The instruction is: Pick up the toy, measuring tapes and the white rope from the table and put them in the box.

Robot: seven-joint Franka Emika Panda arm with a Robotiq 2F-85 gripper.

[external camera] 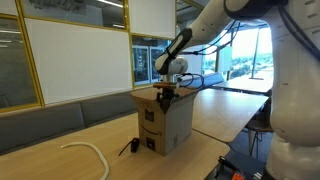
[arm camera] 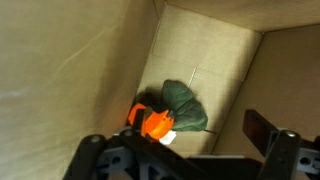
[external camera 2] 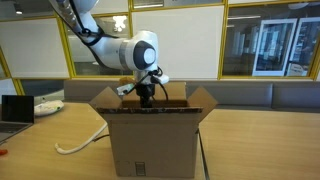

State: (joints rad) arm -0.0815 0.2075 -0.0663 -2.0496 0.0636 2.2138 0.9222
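The cardboard box [external camera: 152, 122] stands open on the wooden table and shows in both exterior views [external camera 2: 150, 148]. My gripper [external camera: 166, 92] reaches down into the box's open top [external camera 2: 146, 92]. In the wrist view it [arm camera: 185, 142] is open and empty. Below it an orange toy with green leaves [arm camera: 170, 112] lies on the box floor [arm camera: 215, 55]. The white rope [external camera: 92, 152] lies curled on the table beside the box [external camera 2: 85, 138]. A small dark object with a cord [external camera: 127, 148] lies at the box's foot; I cannot tell if it is a measuring tape.
A laptop [external camera 2: 14, 108] and a white object [external camera 2: 48, 105] sit at the far end of the table. A bench runs along the glass wall behind. The robot's white base [external camera: 290, 90] fills one side of an exterior view.
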